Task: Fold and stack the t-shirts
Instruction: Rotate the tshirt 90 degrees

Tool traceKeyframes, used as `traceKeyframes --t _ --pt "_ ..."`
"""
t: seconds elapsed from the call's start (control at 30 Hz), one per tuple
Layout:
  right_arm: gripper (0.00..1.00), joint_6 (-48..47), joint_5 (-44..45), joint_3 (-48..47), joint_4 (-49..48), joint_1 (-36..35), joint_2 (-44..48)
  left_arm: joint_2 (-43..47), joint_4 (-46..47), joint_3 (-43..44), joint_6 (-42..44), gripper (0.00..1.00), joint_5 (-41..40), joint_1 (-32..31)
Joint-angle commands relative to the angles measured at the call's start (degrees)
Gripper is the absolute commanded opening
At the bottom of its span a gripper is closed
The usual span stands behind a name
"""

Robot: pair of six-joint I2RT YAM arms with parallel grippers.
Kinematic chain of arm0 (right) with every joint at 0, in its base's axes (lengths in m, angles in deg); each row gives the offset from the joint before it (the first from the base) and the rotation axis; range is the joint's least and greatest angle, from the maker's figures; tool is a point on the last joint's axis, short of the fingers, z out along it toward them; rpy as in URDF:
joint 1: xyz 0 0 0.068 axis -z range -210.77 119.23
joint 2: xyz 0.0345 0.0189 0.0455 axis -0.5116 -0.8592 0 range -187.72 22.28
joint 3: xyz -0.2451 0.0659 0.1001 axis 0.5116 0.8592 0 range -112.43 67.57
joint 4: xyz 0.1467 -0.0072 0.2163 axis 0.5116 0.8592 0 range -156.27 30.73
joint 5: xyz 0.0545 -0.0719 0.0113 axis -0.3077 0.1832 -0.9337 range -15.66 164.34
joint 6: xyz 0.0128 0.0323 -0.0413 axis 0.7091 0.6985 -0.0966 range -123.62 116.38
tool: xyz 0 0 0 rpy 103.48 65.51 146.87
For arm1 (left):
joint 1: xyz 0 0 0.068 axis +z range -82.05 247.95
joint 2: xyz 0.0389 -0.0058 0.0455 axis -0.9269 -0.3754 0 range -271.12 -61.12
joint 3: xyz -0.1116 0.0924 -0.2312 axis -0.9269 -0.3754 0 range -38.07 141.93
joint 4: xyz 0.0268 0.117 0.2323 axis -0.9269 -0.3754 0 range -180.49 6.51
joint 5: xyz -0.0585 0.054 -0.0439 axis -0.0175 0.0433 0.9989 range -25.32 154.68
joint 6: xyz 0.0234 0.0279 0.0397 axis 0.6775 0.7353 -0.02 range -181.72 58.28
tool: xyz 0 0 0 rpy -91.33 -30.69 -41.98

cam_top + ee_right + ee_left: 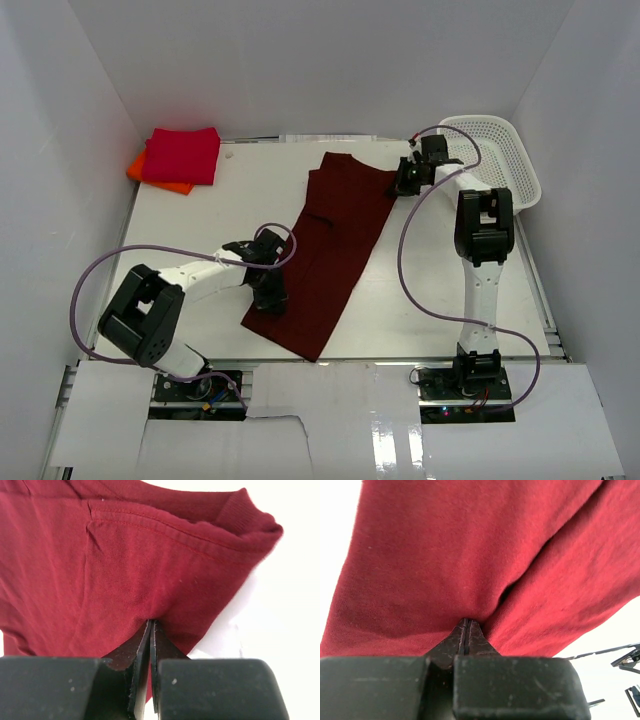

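Note:
The dark maroon t-shirt [330,250] lies in a long folded strip running from the far middle of the table to its near edge. My left gripper [272,296] is shut on its near left edge, and in the left wrist view the cloth [470,555] bunches at the pinched tips [465,622]. My right gripper [404,183] is shut on the far right corner, where the maroon cloth [125,570] with its stitched hem folds into the closed tips [151,623]. A folded crimson-red t-shirt [182,155] rests on an orange one [150,174] at the far left.
A white mesh basket [495,155] stands at the far right corner, close behind my right arm. White walls close in the table on the left, back and right. Purple cables loop off both arms.

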Motion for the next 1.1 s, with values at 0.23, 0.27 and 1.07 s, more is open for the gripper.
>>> traceKeyframes --t 0.23,0.27,1.07 --pt "0.08 7.86 -3.50 -11.13 -7.42 -2.42 -11.52 -0.51 1.87 -0.82 -3.93 0.00 1.01 -3.35" --pt "0.08 8.83 -4.12 -12.62 -8.30 -2.51 -12.57 -0.77 2.31 -0.91 -4.54 0.00 1.18 -3.62" --pt "0.08 18.78 -9.75 -25.64 -18.06 -4.88 -22.43 -9.31 8.74 4.72 -11.66 0.00 5.32 -13.90"
